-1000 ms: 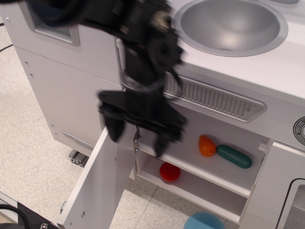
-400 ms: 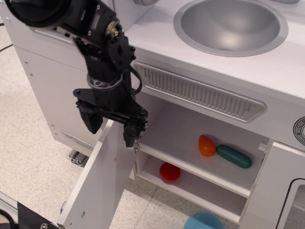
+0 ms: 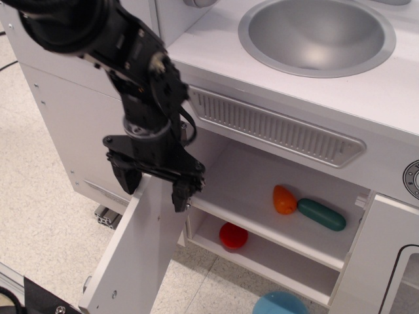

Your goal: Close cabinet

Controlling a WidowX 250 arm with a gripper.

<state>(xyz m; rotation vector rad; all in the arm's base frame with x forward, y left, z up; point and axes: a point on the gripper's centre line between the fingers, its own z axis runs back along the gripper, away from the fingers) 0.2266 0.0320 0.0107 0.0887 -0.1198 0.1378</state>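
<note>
The white cabinet (image 3: 262, 183) stands open below the sink, with one inner shelf. Its plain white door (image 3: 137, 248) swings out toward the lower left; its handle is hidden. My black gripper (image 3: 154, 186) points down and is open, its two fingers (image 3: 126, 178) straddling the top edge of the door near the hinge side. It holds nothing. An orange piece (image 3: 283, 199) and a green piece (image 3: 321, 214) lie on the shelf, a red piece (image 3: 233, 235) below it.
A round grey sink (image 3: 317, 36) sits in the counter above a grey vent strip (image 3: 275, 127). A white panel with a black outline (image 3: 386, 261) is at the right. A blue round object (image 3: 280, 304) lies on the floor.
My gripper moved left from in front of the cabinet opening to over the door's top edge, then dropped slightly. The door has not visibly moved.
</note>
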